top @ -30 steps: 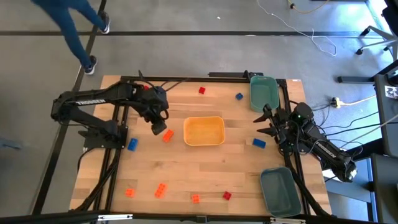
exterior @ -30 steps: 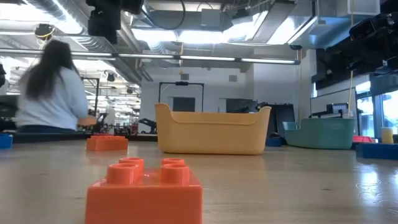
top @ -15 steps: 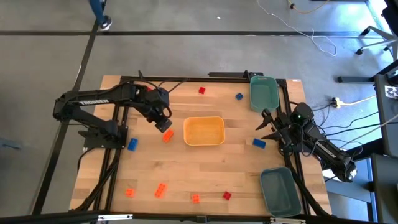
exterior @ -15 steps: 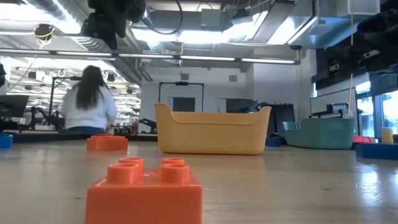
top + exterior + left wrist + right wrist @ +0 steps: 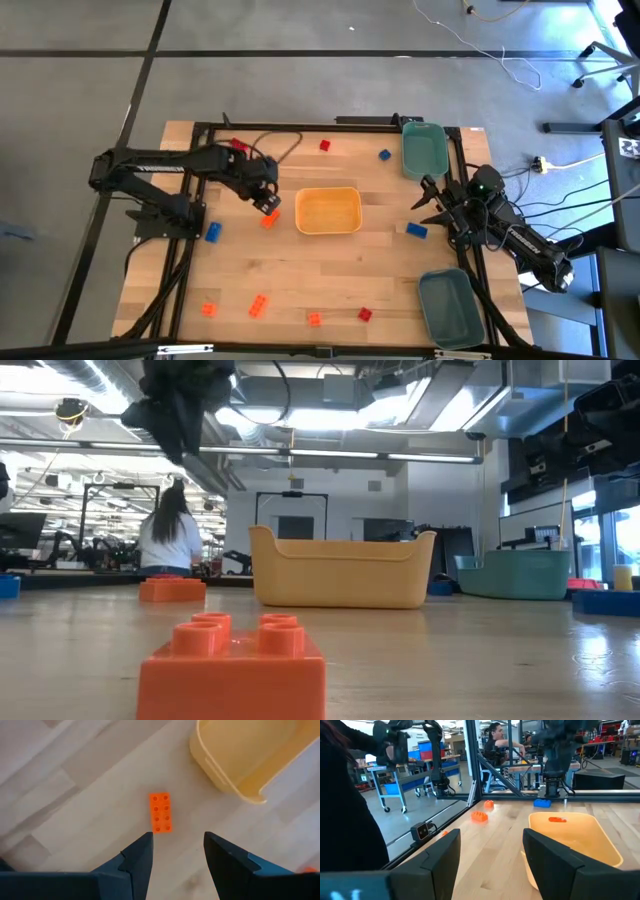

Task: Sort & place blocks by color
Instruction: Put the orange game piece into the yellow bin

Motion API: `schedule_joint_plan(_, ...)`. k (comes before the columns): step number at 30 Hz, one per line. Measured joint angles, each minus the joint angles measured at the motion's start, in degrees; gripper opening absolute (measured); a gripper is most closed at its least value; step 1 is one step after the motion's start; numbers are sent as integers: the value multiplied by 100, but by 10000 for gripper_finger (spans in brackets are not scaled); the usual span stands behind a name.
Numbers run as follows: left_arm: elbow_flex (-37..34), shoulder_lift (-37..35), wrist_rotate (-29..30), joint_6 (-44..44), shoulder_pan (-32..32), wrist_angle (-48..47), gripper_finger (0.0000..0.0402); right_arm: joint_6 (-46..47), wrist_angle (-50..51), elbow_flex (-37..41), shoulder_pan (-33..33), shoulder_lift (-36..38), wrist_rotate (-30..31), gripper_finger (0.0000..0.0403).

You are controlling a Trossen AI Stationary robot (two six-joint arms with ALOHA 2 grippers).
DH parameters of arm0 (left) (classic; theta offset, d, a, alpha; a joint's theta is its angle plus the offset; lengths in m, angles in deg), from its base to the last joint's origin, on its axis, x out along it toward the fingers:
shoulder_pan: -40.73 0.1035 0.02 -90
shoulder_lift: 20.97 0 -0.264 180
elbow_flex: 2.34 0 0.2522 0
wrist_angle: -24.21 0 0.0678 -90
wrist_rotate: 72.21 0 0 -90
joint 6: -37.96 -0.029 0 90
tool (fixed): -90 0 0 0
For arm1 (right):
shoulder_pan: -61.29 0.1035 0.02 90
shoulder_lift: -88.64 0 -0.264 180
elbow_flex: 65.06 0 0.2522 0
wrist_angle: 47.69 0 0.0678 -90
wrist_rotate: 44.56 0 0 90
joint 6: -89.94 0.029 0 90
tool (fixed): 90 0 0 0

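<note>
Small red, orange and blue blocks lie scattered flat on the wooden table. My left gripper [image 5: 266,202] [image 5: 175,845] is open and hangs well above the table [image 5: 180,405], pointing down. An orange block [image 5: 160,812] [image 5: 268,220] lies on the table just ahead of its fingertips, untouched, beside the yellow-orange tray [image 5: 328,228]. My right gripper [image 5: 426,201] [image 5: 492,852] waits open at the table's right edge, level and facing the tray [image 5: 570,837]. A blue block [image 5: 416,230] lies close to it.
One teal bin [image 5: 424,150] stands at the far right corner and another [image 5: 450,305] at the near right. Orange blocks [image 5: 259,305] and a red one [image 5: 365,314] lie along the near edge; a red block [image 5: 324,145] and a blue one [image 5: 384,154] lie far. A person [image 5: 175,540] stands beyond the table.
My left gripper has moved a little toward the table's right, nearer the tray, and has turned about its wrist while staying open above the orange block. The person behind the table has walked farther off. No block has moved.
</note>
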Motion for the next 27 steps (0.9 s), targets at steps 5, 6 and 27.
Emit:
schedule_joint_plan(5,-453,364,-120,15,-322,231,169,-2,-26,-2,-2,0,2,218)
schedule_joint_plan(6,-518,438,-128,30,-368,258,169,-2,-26,-2,0,0,2,218)
schedule_joint_plan(27,-577,1511,946,1795,-59,596,169,197,-44,-7,-1,0,2,218)
